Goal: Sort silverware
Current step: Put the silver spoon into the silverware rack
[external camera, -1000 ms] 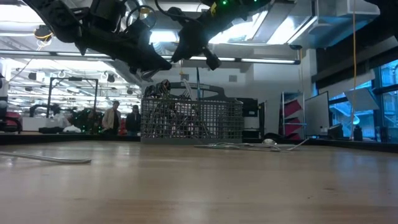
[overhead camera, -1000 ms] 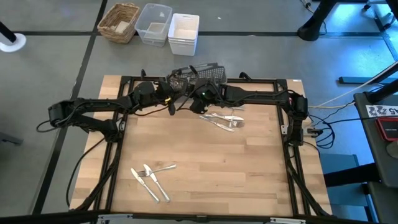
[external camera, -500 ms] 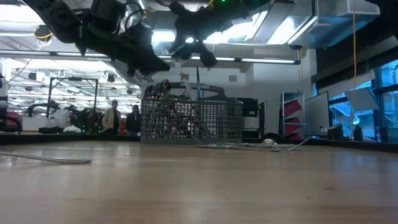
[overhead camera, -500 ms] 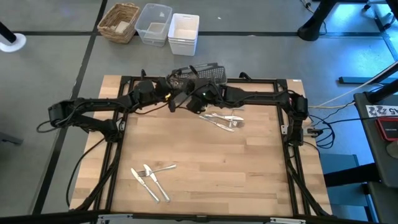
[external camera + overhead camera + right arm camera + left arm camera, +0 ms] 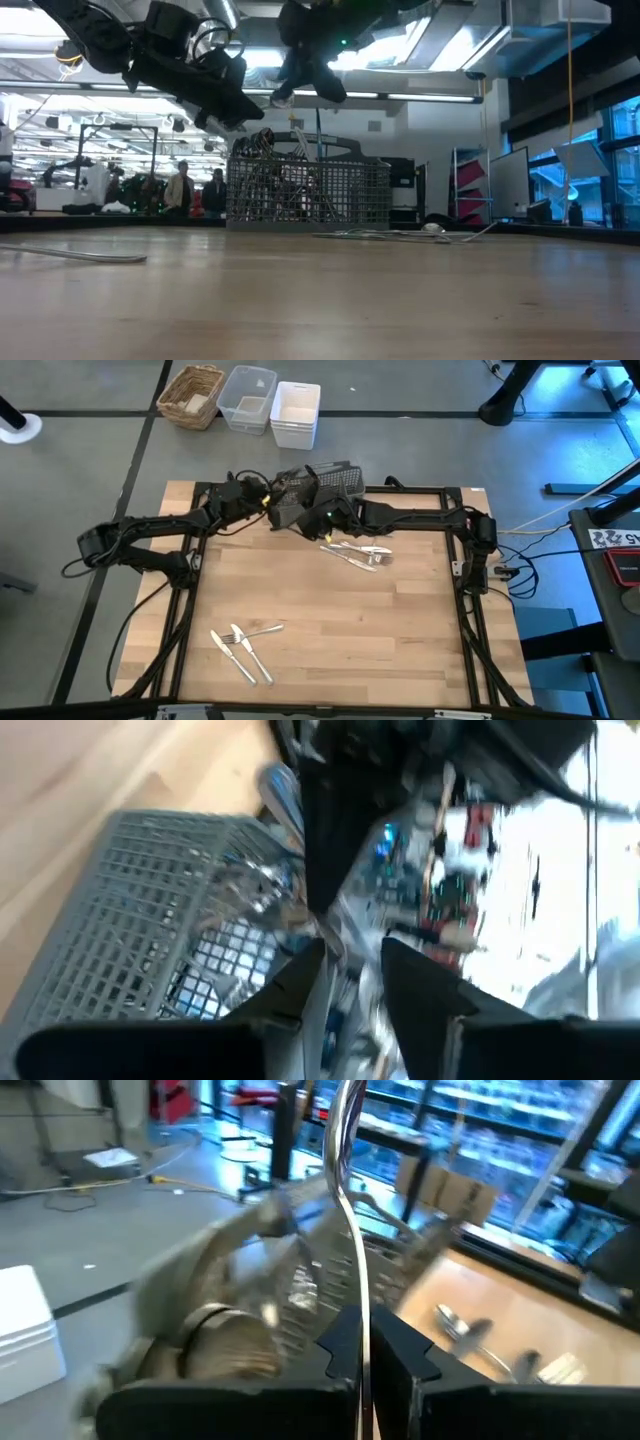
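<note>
A grey mesh caddy point(image 5: 332, 478) stands at the table's far edge, with silverware upright in it point(image 5: 290, 180). My left gripper point(image 5: 267, 501) hovers just left of the caddy, shut on one thin silver piece point(image 5: 346, 1200). My right gripper point(image 5: 288, 513) is open and empty, close beside the left one and above the caddy's near left corner point(image 5: 150, 920). A few loose pieces point(image 5: 357, 552) lie flat near the caddy. Three more point(image 5: 243, 648) lie at the near left. My left gripper pinches the thin silver piece between its two fingers point(image 5: 340, 1345) at one end of its stem. The piece runs straight on past the fingertips, in line with them, to its curved free end point(image 5: 342, 1105). It is lifted clear of the table.
A wicker basket point(image 5: 192, 395), a clear tub point(image 5: 248, 398) and a white bin point(image 5: 295, 412) stand on the floor beyond the far edge. People point(image 5: 180, 188) stand far off in the room behind. Bare wood lies in the table's middle point(image 5: 330, 610).
My left gripper has moved toward the far edge and the caddy, having just taken the silver piece from my right gripper. My right gripper has turned almost in place and now sits close beside the left one.
</note>
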`<act>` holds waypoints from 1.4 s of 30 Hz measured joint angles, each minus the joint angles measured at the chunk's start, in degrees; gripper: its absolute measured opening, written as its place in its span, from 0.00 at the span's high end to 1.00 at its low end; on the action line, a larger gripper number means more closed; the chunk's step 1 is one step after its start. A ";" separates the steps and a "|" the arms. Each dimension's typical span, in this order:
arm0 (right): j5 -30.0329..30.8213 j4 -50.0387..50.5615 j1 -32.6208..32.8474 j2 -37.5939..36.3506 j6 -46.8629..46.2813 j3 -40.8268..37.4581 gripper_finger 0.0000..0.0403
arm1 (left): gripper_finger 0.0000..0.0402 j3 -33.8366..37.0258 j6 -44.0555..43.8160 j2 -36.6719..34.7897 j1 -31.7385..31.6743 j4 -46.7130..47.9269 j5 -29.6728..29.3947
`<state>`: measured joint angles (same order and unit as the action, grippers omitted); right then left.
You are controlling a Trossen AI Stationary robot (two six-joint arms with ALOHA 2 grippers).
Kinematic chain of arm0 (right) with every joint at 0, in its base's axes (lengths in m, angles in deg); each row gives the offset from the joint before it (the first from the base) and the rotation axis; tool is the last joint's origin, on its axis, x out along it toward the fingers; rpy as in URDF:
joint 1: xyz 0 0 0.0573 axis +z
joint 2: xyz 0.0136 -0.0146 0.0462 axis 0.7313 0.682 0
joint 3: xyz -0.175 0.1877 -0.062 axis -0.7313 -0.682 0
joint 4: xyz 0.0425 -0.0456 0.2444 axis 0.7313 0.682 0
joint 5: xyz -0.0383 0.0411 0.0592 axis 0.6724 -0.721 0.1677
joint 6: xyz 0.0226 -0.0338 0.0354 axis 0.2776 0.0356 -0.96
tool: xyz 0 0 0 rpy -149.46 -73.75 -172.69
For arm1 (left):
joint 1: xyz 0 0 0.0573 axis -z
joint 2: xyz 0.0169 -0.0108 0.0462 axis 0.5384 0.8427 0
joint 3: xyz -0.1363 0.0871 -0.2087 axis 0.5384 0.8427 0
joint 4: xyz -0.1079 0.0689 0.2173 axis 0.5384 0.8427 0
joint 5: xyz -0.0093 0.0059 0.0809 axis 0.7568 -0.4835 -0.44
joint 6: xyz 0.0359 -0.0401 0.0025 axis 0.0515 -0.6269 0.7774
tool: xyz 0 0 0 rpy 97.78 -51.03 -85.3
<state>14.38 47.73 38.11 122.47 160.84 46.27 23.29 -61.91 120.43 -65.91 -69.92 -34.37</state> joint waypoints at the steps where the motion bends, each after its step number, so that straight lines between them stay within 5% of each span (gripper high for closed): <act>1: 0.79 -0.06 -0.08 -0.10 -2.13 0.00 0.76 | 1.00 0.00 -0.16 0.00 -0.53 -0.66 -0.07; 14: 2.45 0.54 -1.84 -0.85 -22.23 0.00 0.82 | 1.00 0.04 1.16 10.68 -3.00 -19.10 0.09; 25: -15.82 -1.47 -16.55 -0.85 -64.53 0.00 0.82 | 1.00 1.24 0.87 13.04 -3.00 -23.86 0.52; 34: -29.61 -9.59 -21.68 -0.46 -63.57 0.00 0.82 | 1.00 5.72 -0.35 12.87 -2.98 -33.43 1.83; 42: -30.00 -11.97 -19.37 -0.30 -63.71 0.00 0.82 | 1.00 5.75 2.69 12.87 -2.98 -33.57 2.48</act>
<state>-15.62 35.76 18.74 122.17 97.13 46.27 29.04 -59.22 133.31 -68.89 -103.49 -31.90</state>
